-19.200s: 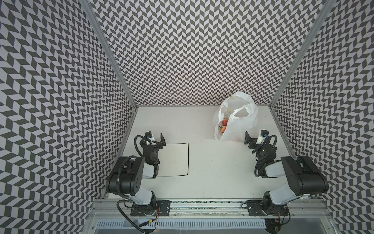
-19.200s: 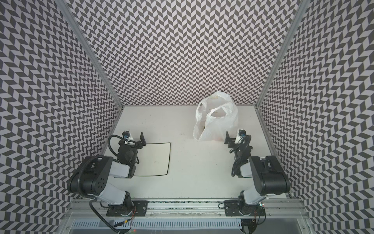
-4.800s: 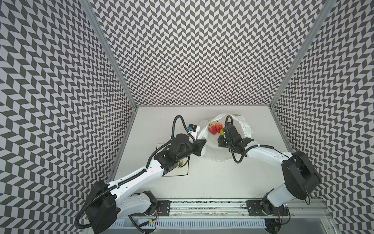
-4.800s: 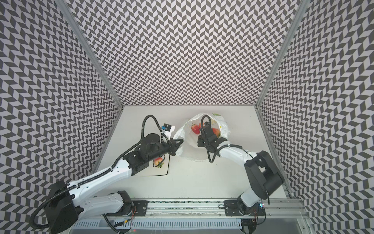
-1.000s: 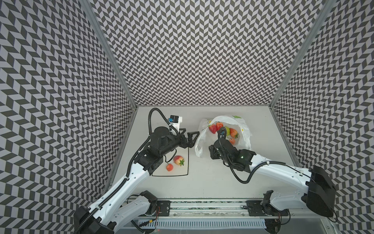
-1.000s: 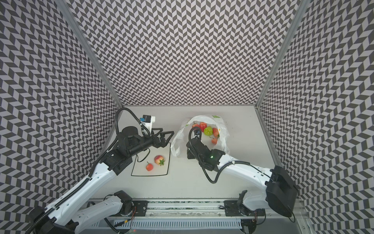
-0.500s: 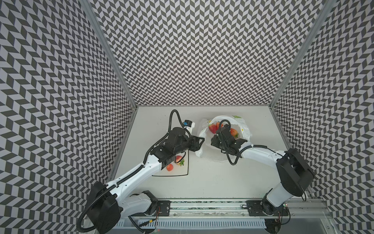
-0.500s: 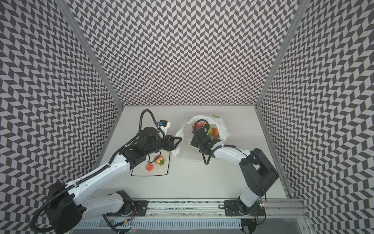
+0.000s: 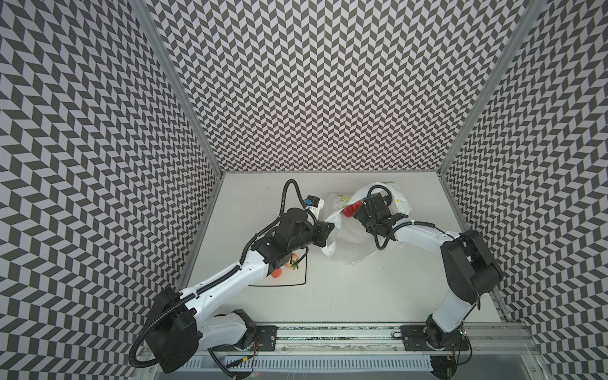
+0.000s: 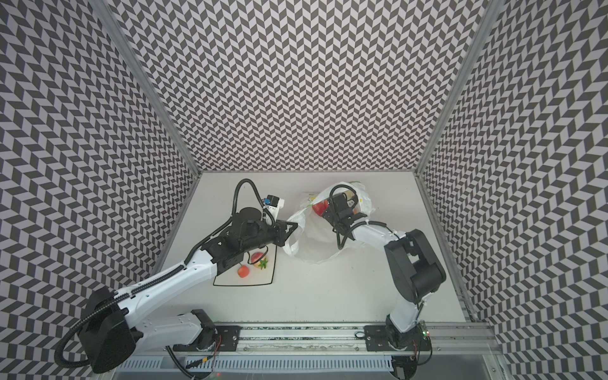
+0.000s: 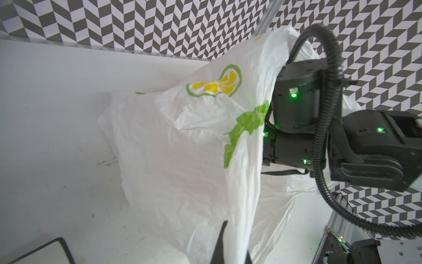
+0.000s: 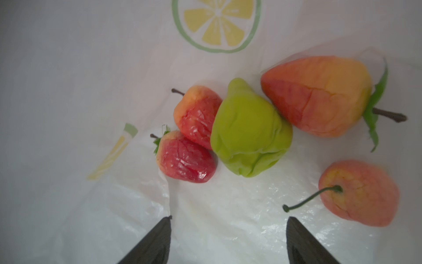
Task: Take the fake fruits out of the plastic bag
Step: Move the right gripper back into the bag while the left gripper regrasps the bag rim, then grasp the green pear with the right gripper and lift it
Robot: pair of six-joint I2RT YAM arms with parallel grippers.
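The plastic bag [image 9: 348, 245] [image 10: 314, 240] lies at the back middle of the table, mouth toward the front. My left gripper [image 11: 235, 242] [image 9: 330, 230] is shut on a band of the bag's rim and holds it up. Inside the bag my right gripper [image 12: 229, 218] stands open, with nothing between its fingers. Just beyond it lie fake fruits: a lumpy green fruit [image 12: 249, 134], a red strawberry, a small red apple, a large orange-red fruit [image 12: 317, 96] and an orange-pink stemmed ball [image 12: 360, 194]. Both top views show red fruit [image 9: 351, 209] beside the right wrist.
A square black-rimmed white plate [image 9: 304, 274] [image 10: 273, 276] lies left of the bag, partly under the left arm. On it sit a strawberry [image 10: 258, 258] and a small orange ball [image 10: 243, 271]. Patterned walls enclose the table on three sides.
My left gripper has reached the bag's rim and shut on it. My right gripper has moved from the bag's front into its mouth and opened wider.
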